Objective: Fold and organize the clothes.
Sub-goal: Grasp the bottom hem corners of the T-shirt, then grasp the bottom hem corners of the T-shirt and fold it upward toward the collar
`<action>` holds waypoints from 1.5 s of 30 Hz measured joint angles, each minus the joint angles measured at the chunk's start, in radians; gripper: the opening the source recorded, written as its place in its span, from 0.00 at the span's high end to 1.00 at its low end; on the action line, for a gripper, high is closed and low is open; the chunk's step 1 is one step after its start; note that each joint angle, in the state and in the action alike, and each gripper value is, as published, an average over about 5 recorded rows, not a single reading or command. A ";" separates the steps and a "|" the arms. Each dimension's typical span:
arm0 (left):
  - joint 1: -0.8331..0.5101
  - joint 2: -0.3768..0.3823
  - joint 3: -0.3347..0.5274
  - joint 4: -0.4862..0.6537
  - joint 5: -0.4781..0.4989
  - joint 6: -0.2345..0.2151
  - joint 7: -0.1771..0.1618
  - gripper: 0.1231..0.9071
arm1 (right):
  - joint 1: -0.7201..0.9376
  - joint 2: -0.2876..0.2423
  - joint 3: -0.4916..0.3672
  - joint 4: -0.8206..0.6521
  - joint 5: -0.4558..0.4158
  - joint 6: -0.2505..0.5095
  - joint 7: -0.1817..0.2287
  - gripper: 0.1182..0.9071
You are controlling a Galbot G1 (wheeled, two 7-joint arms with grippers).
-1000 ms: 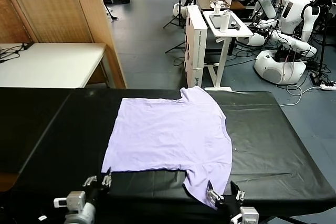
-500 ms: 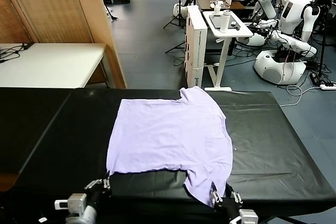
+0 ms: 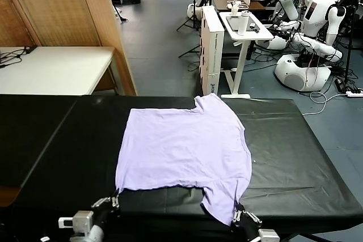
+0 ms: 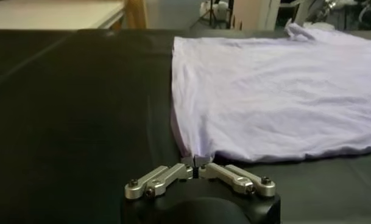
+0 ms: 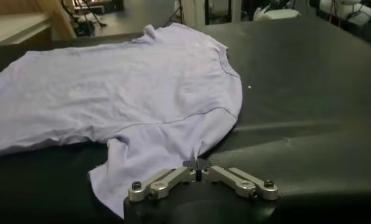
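- A light lavender, short-sleeved T-shirt of thin soft fabric (image 3: 184, 148) lies spread flat on the black cloth-covered table (image 3: 295, 157), about midway between the table's left and right ends.
- One sleeve (image 3: 211, 103) points toward the far edge, and another sleeve (image 3: 226, 199) reaches toward the near edge on the right.
- The side facing up is plain, with only faint creases.
- The left gripper (image 4: 196, 169) sits at the near edge on the left, its metal fingers (image 4: 167, 176) closed tight and pinching the shirt's near-left corner.
- In the head view this left gripper (image 3: 112, 202) touches that same corner, and the fabric runs away from it toward the far side.
- The right gripper (image 5: 197, 167) sits at the near edge on the right, fingers (image 5: 234, 178) pressed together on the edge of the near sleeve.
- In the head view the right gripper (image 3: 244, 218) meets the sleeve's right edge.
- A white table (image 3: 57, 69) stands beyond the black one at the far left, beside a tan wooden screen (image 3: 68, 9).
- White humanoid robots (image 3: 317, 21) stand at the far right.
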 joint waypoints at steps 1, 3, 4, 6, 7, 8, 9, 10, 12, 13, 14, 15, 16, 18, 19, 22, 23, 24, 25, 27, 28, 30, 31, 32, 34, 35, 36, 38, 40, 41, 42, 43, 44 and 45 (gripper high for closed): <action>0.008 0.002 -0.004 -0.012 0.005 0.015 0.001 0.96 | -0.002 0.000 0.001 0.010 0.005 0.009 -0.001 0.97; 0.023 0.007 -0.011 -0.038 0.010 0.046 0.004 0.96 | -0.001 -0.001 0.005 0.027 0.012 0.042 -0.008 0.97; 0.031 0.010 -0.014 -0.053 0.012 0.063 0.008 0.96 | 0.002 -0.002 0.008 0.034 0.017 0.062 -0.013 0.97; 0.043 0.014 -0.021 -0.080 0.016 0.088 0.017 0.96 | 0.012 -0.004 0.016 0.042 0.034 0.103 -0.021 0.97; 0.048 0.016 -0.024 -0.094 0.018 0.096 0.021 0.96 | 0.020 -0.006 0.022 0.044 0.046 0.121 -0.023 0.97; 0.052 0.016 -0.026 -0.108 0.019 0.100 0.024 0.96 | 0.030 -0.009 0.028 0.043 0.060 0.139 -0.025 0.97; 0.054 0.016 -0.028 -0.120 0.019 0.101 0.024 0.96 | 0.042 -0.012 0.034 0.041 0.074 0.154 -0.027 0.97; 0.055 0.016 -0.029 -0.133 0.016 0.102 0.023 0.96 | 0.054 -0.014 0.040 0.038 0.089 0.166 -0.027 0.97; 0.053 0.014 -0.031 -0.155 0.002 0.101 0.014 0.96 | 0.085 -0.020 0.052 0.029 0.124 0.182 -0.023 0.97; 0.051 0.013 -0.032 -0.164 -0.009 0.099 0.006 0.96 | 0.100 -0.021 0.058 0.024 0.140 0.187 -0.019 0.97; 0.047 0.012 -0.033 -0.172 -0.025 0.096 -0.004 0.96 | 0.117 -0.022 0.063 0.019 0.159 0.191 -0.013 0.97; 0.041 0.012 -0.034 -0.178 -0.041 0.092 -0.014 0.96 | 0.135 -0.023 0.069 0.013 0.179 0.196 -0.005 0.97; 0.035 0.012 -0.034 -0.182 -0.059 0.087 -0.022 0.96 | 0.152 -0.024 0.074 0.006 0.198 0.201 0.003 0.97; 0.018 0.013 -0.036 -0.185 -0.097 0.077 -0.036 0.96 | 0.188 -0.026 0.084 -0.009 0.241 0.211 0.018 0.97; 0.007 0.013 -0.036 -0.184 -0.115 0.074 -0.041 0.96 | 0.206 -0.027 0.088 -0.018 0.262 0.215 0.022 0.97; -0.032 0.013 -0.037 -0.173 -0.169 0.073 -0.054 0.96 | 0.263 -0.032 0.097 -0.047 0.329 0.222 0.031 0.97; -0.047 0.013 -0.037 -0.166 -0.185 0.074 -0.057 0.96 | 0.281 -0.033 0.098 -0.057 0.348 0.224 0.033 0.97; -0.063 0.013 -0.037 -0.158 -0.201 0.075 -0.060 0.96 | 0.299 -0.033 0.100 -0.069 0.365 0.227 0.036 0.97; -0.079 0.013 -0.036 -0.148 -0.214 0.076 -0.061 0.96 | 0.316 -0.033 0.101 -0.080 0.378 0.230 0.037 0.97; -0.111 0.017 -0.034 -0.127 -0.237 0.079 -0.065 0.96 | 0.352 -0.030 0.103 -0.105 0.400 0.236 0.041 0.97; -0.127 0.020 -0.033 -0.114 -0.247 0.081 -0.067 0.96 | 0.368 -0.029 0.103 -0.118 0.408 0.237 0.042 0.97; -0.160 0.028 -0.031 -0.087 -0.268 0.087 -0.072 0.96 | 0.399 -0.025 0.102 -0.145 0.419 0.238 0.043 0.97; -0.176 0.033 -0.030 -0.073 -0.278 0.090 -0.074 0.96 | 0.413 -0.023 0.101 -0.158 0.422 0.238 0.044 0.97; -0.192 0.038 -0.028 -0.059 -0.286 0.092 -0.077 0.96 | 0.427 -0.021 0.100 -0.173 0.423 0.238 0.045 0.97; -0.222 0.049 -0.024 -0.031 -0.298 0.094 -0.080 0.96 | 0.458 -0.018 0.097 -0.203 0.424 0.236 0.046 0.97; -0.237 0.054 -0.022 -0.016 -0.300 0.094 -0.080 0.96 | 0.473 -0.017 0.097 -0.219 0.424 0.235 0.047 0.97; -0.251 0.059 -0.020 -0.002 -0.302 0.093 -0.080 0.96 | 0.489 -0.015 0.096 -0.235 0.424 0.234 0.048 0.97; -0.274 0.068 -0.016 0.026 -0.303 0.090 -0.080 0.96 | 0.518 -0.013 0.096 -0.267 0.425 0.232 0.049 0.97; -0.295 0.076 -0.014 0.051 -0.306 0.088 -0.082 0.96 | 0.545 -0.010 0.096 -0.296 0.425 0.232 0.049 0.97; -0.305 0.080 -0.013 0.063 -0.307 0.088 -0.083 0.96 | 0.557 -0.009 0.095 -0.309 0.425 0.232 0.049 0.97; -0.314 0.084 -0.012 0.075 -0.311 0.089 -0.087 0.96 | 0.569 -0.009 0.094 -0.322 0.425 0.231 0.048 0.97; -0.324 0.088 -0.012 0.086 -0.315 0.091 -0.091 0.96 | 0.581 -0.008 0.092 -0.334 0.425 0.231 0.047 0.97; -0.333 0.092 -0.012 0.097 -0.321 0.094 -0.096 0.96 | 0.592 -0.008 0.090 -0.346 0.425 0.230 0.046 0.97; -0.342 0.096 -0.012 0.106 -0.325 0.097 -0.101 0.96 | 0.602 -0.008 0.086 -0.356 0.425 0.228 0.044 0.97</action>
